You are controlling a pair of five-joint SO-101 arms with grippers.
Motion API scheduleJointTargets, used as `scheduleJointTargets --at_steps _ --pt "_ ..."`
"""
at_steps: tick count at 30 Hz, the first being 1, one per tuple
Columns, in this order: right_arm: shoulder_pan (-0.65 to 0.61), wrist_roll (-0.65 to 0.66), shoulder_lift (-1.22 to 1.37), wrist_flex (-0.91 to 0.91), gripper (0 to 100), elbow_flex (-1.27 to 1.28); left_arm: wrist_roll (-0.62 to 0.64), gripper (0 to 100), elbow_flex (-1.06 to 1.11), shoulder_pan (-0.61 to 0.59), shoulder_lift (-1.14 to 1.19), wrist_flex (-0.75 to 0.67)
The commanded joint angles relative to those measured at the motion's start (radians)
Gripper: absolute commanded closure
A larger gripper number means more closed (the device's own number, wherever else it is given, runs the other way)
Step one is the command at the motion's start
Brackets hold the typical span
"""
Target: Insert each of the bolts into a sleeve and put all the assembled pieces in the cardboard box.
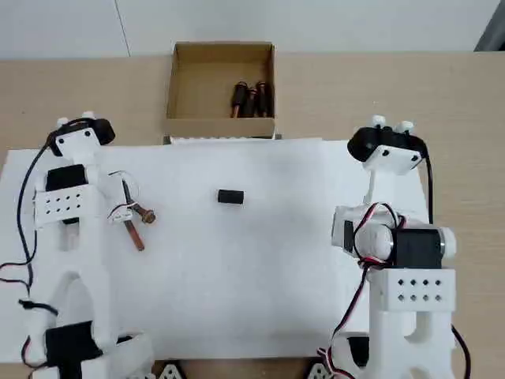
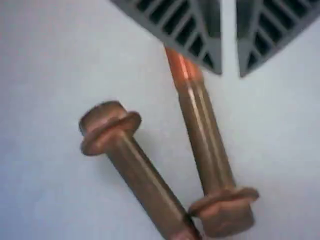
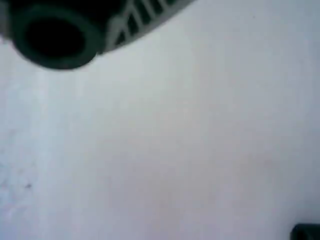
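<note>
Two copper bolts lie on the white mat [image 1: 237, 276], one [image 2: 135, 175] beside the other [image 2: 205, 145]; in the high view they sit at the left [image 1: 138, 225]. My left gripper [image 2: 230, 74] hovers over them with a narrow gap between its jaws and nothing in it; one fingertip covers a bolt's tip. My right gripper [image 3: 95, 45] is shut on a black sleeve [image 3: 50, 37], held above the mat at the right [image 1: 341, 230]. Another black sleeve [image 1: 230, 197] lies mid-mat. The cardboard box [image 1: 180, 87] at the back holds several assembled pieces [image 1: 252, 99].
The mat covers most of the wooden table [image 1: 79, 87]. The arms' white bases stand at the front left [image 1: 71, 316] and front right [image 1: 410, 316], with loose wires beside them. A dark object [image 3: 306, 232] shows at the edge of the right wrist view.
</note>
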Motion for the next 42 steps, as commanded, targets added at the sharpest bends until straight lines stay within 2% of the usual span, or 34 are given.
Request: scheduleJointTargets --at_steps 1,4,14,21,42 --pt "0.004 -0.012 -0.019 -0.084 99.5 0.048 0.002 99 -0.042 0.000 0.028 -0.026" --pt "0.002 -0.011 -0.021 -0.140 99.5 0.100 0.003 99 -0.042 0.011 0.060 -0.025" --pt "0.002 -0.006 -0.021 -0.151 99.5 0.101 0.054 99 -0.042 0.037 0.086 -0.071" --pt "0.002 -0.006 -0.021 -0.150 99.5 0.101 0.081 87 -0.042 0.037 0.086 -0.074" --pt "0.002 -0.008 -0.021 -0.145 99.5 0.103 0.077 87 0.021 0.029 0.089 -0.146"
